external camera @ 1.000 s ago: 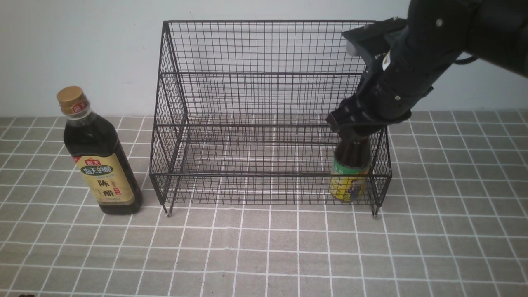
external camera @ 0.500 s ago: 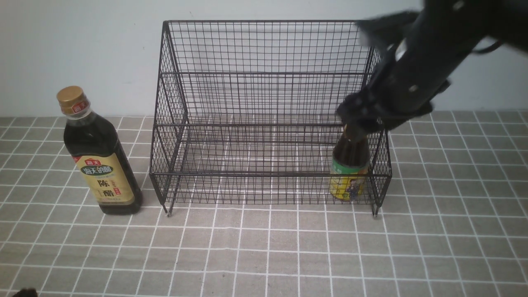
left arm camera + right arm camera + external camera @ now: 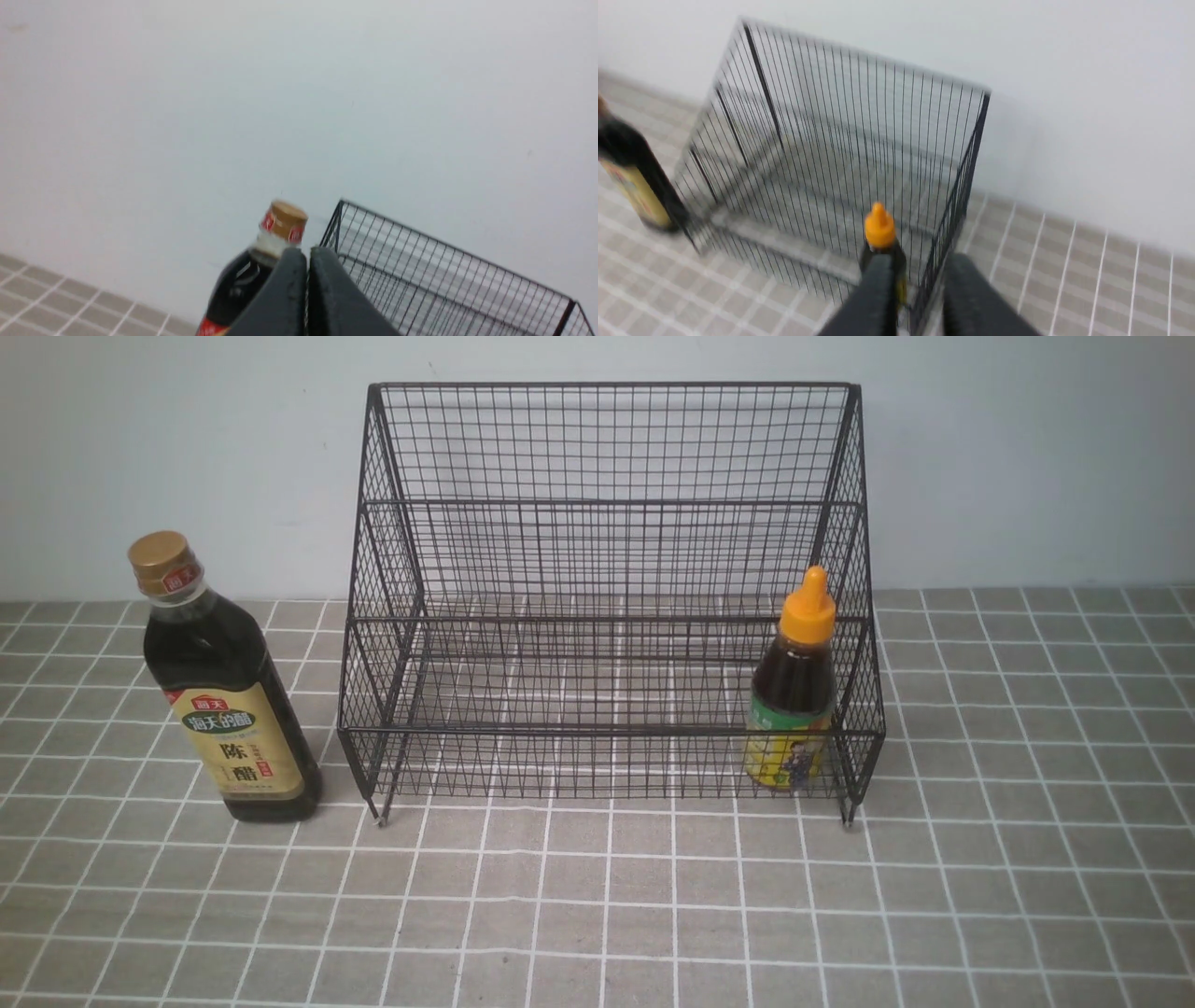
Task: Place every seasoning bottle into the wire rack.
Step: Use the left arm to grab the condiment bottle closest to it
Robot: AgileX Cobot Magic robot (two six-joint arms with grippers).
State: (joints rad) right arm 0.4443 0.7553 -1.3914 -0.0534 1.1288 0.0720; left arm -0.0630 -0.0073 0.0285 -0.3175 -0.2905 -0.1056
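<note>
The short seasoning bottle (image 3: pixel 794 700), orange nozzle cap and yellow-green label, stands upright in the lower tier of the black wire rack (image 3: pixel 607 504) at its right end. The tall seasoning bottle (image 3: pixel 229 709) with the gold cap stands on the tiled table left of the rack. Neither arm shows in the front view. In the right wrist view my right gripper (image 3: pixel 920 263) is open and empty, pulled back from the short bottle (image 3: pixel 879 231) and the rack (image 3: pixel 840 116). In the left wrist view my left gripper (image 3: pixel 308 254) is shut and empty, with the tall bottle's cap (image 3: pixel 285 224) and the rack (image 3: pixel 444 280) beyond it.
A plain pale wall (image 3: pixel 187 448) rises right behind the rack. The grey tiled tabletop (image 3: pixel 607 896) stretches in front of the rack and to its right. The tall bottle (image 3: pixel 635 186) also shows blurred in the right wrist view.
The right arm let go of the short bottle's top, rose and drew back out of the front view. The bottle stays upright in the rack.
</note>
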